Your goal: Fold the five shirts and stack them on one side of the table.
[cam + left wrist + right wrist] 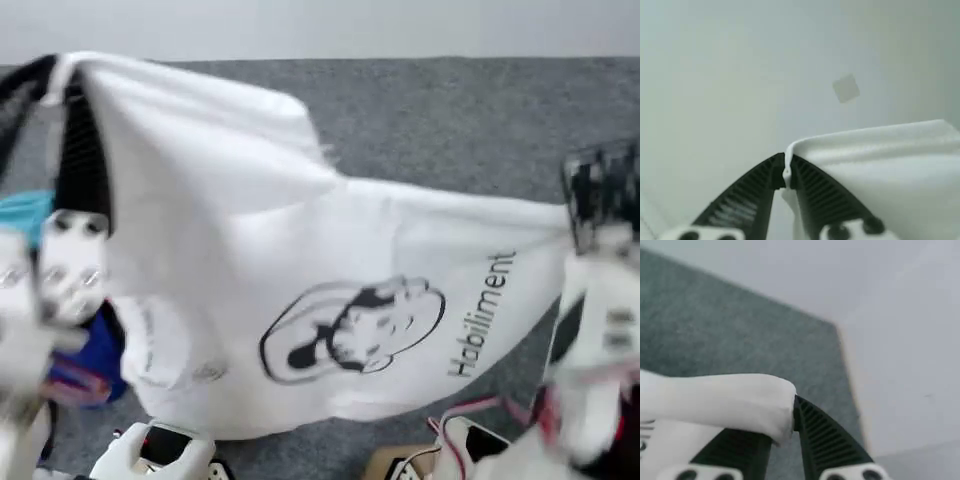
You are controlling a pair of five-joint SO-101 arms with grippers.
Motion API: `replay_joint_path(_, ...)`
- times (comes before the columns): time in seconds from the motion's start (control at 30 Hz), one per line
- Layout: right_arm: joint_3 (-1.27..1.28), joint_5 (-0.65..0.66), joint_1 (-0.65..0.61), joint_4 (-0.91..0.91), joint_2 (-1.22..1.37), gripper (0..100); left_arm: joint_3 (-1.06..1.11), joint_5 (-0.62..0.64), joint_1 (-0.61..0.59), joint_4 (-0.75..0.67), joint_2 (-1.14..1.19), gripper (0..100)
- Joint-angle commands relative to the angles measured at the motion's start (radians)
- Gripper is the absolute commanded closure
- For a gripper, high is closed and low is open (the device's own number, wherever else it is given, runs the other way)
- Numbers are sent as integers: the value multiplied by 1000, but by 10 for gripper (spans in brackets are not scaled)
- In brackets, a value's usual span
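A white shirt (300, 270) with a black printed face and lettering hangs stretched in the air between both arms, above the grey table (450, 120). My left gripper (62, 85) is raised at the upper left and shut on one corner of the shirt (880, 165); the cloth edge is pinched between its black fingers (807, 182). My right gripper (590, 205) at the right edge is shut on the opposite corner, where the white shirt (720, 400) bunches over one finger (825, 432). A blue shirt (95, 350) and a teal one (25, 215) show at the left, partly hidden by the arm.
The grey carpet-like table surface runs back to a pale wall (320, 25). The arm bases and cables (470, 420) sit along the near edge.
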Motion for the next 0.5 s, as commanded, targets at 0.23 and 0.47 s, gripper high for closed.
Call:
replay_joint_path(0.23, 382, -2, -99, -363, 174, 988, 414, -5, -40, -276, 141, 994)
replay_joint_path(0.47, 546, 0, -157, -648, 260, 988, 630, -5, -81, -617, 270, 994)
